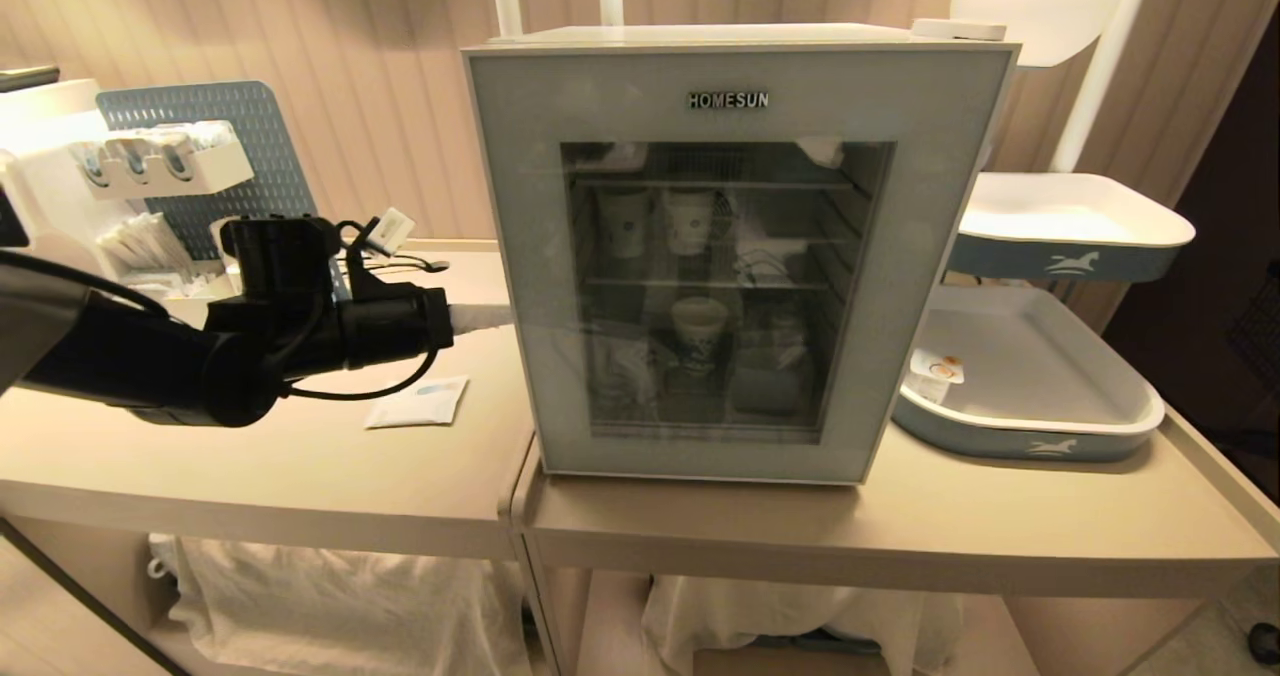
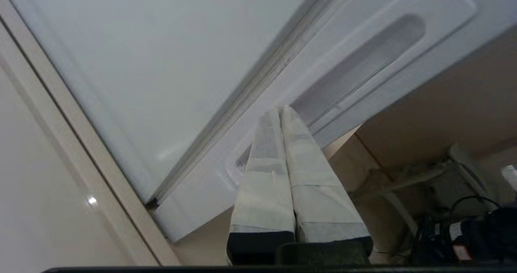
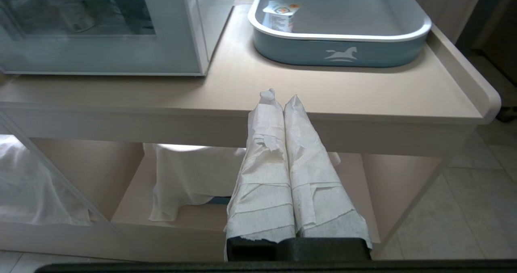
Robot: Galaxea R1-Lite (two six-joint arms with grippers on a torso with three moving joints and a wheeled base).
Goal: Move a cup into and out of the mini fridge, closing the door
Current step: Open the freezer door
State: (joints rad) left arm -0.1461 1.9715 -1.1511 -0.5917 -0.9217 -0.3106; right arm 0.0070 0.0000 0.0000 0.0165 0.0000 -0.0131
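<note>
The mini fridge [image 1: 720, 34] stands on the beige table, and its door [image 1: 520, 256] with the dark glass window lies shut against the body. Behind the glass I make out printed paper cups [image 1: 690, 218] and other things on the wire shelves; the cup is hidden. My left gripper [image 1: 505, 318] reaches in level from the left, shut and empty. Its taped fingertips [image 2: 291, 115] rest at the long recessed grip [image 2: 359, 59] in the door's side edge, beside the seam with the fridge wall [image 2: 161, 63]. My right gripper [image 3: 278, 97] is held level, shut and empty, in front of the table's front edge.
Right of the fridge lies a blue-and-white tray [image 1: 1030, 436] holding a low tub with an orange-marked lid [image 1: 935, 374]; a second tray [image 1: 1070, 221] sits above it. A white sachet [image 1: 418, 403] lies near my left arm. A pegboard rack [image 1: 200, 136] stands at back left.
</note>
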